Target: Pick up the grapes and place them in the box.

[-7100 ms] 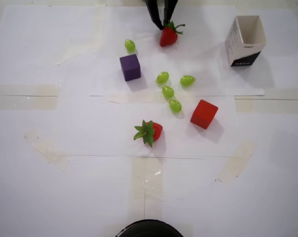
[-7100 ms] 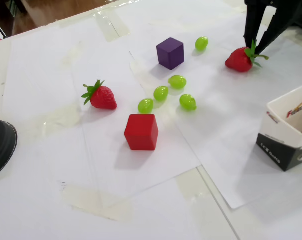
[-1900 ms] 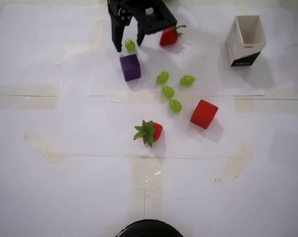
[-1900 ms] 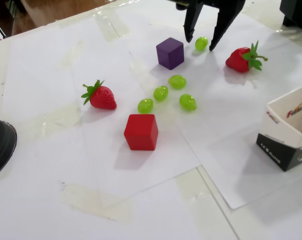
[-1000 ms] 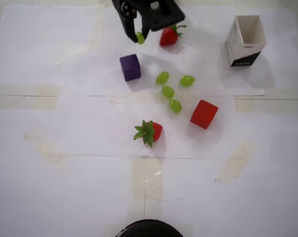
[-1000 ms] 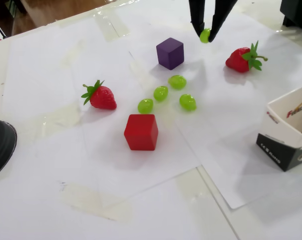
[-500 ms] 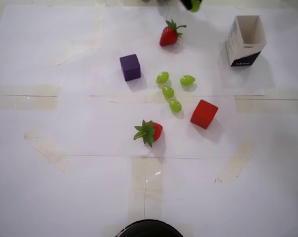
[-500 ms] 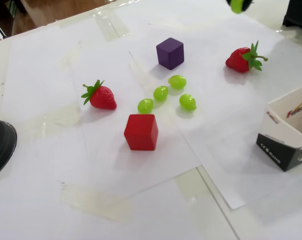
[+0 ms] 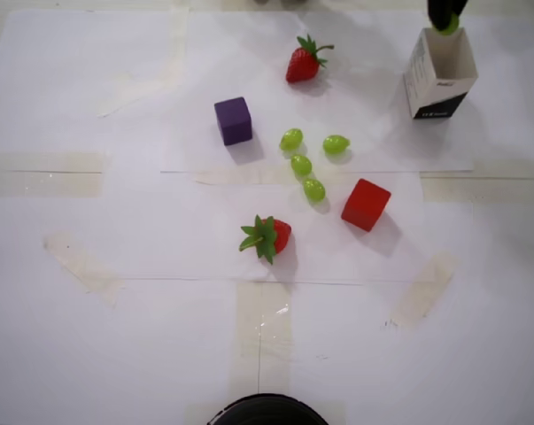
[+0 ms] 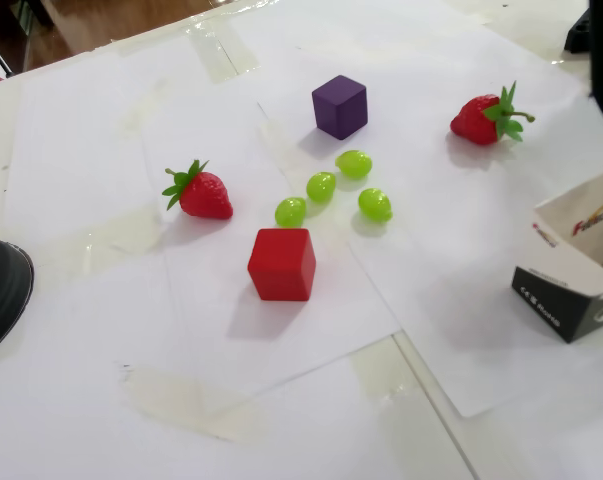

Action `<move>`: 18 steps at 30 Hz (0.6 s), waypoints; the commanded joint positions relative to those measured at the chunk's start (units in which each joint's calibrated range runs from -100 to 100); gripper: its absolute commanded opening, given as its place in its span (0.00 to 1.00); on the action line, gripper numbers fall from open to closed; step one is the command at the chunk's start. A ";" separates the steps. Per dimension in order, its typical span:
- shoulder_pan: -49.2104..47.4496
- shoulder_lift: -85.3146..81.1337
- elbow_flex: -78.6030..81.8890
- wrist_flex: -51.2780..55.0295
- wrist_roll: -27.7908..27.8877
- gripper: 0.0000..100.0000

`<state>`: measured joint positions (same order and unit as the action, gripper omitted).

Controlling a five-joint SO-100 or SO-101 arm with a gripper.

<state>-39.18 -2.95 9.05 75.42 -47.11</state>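
Note:
My gripper [image 9: 446, 18] is black and enters the overhead view at the top right. It is shut on one light-green grape [image 9: 450, 27], held just over the far rim of the white box [image 9: 437, 99]. The box stands upright with its mouth open and a black lower band. It also shows at the right edge of the fixed view [image 10: 566, 300]. Several more grapes [image 9: 301, 164] lie in a loose cluster mid-table, between the two cubes. They also show in the fixed view [image 10: 321, 186]. In the fixed view only a dark part of the arm [image 10: 581, 30] shows, and the held grape is out of frame.
A purple cube [image 9: 234, 120] sits left of the grape cluster and a red cube [image 9: 366, 204] to its lower right. One strawberry [image 9: 304, 62] lies at the back, another [image 9: 267, 237] in front of the cluster. A black round object [image 9: 267, 412] is at the near edge.

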 commanded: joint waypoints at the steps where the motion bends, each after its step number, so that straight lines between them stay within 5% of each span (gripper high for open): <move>1: -1.71 2.27 -7.87 0.81 -0.24 0.01; 18: -2.00 6.05 -10.14 0.16 0.34 0.00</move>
<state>-41.35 3.50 3.26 75.73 -47.11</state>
